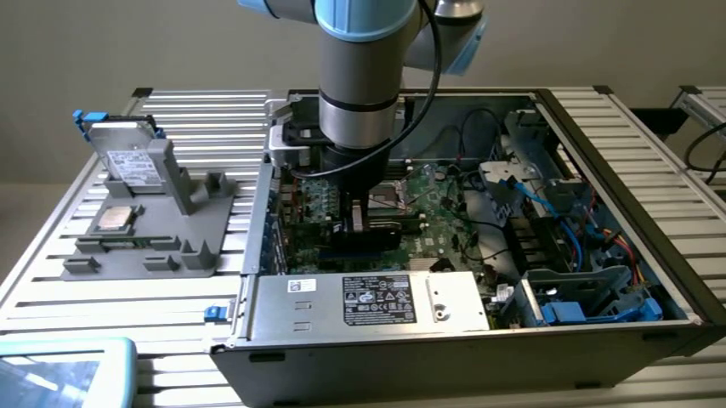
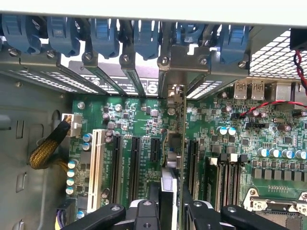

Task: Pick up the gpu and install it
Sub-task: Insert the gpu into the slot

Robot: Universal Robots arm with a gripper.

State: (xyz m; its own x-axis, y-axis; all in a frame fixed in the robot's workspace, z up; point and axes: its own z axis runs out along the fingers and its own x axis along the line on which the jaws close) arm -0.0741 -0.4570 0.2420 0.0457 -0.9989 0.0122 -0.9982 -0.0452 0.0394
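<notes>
Inside the open computer case [image 1: 590, 127], my gripper [image 1: 360, 223] is lowered over the green motherboard [image 1: 437, 223]. It is shut on the gpu [image 1: 365, 240], which shows as a dark card under the fingers. In the wrist view the gpu [image 2: 181, 143] stands edge-on between my gripper's [image 2: 170, 213] two black fingers [image 2: 144, 215]. The card runs along the line of black expansion slots [image 2: 135, 160]. Its silver end bracket [image 2: 178, 93] reaches the case's rear slot openings. Whether the card's edge sits down in a slot cannot be told.
A grey fixture [image 1: 187, 255] left of the case carries a silver drive [image 1: 131, 157] and a small square chip [image 1: 117, 218]. A power supply box [image 1: 375, 299] fills the case's near side. Blue cables [image 1: 584, 238] and blue slot clips [image 2: 108, 36] crowd the case.
</notes>
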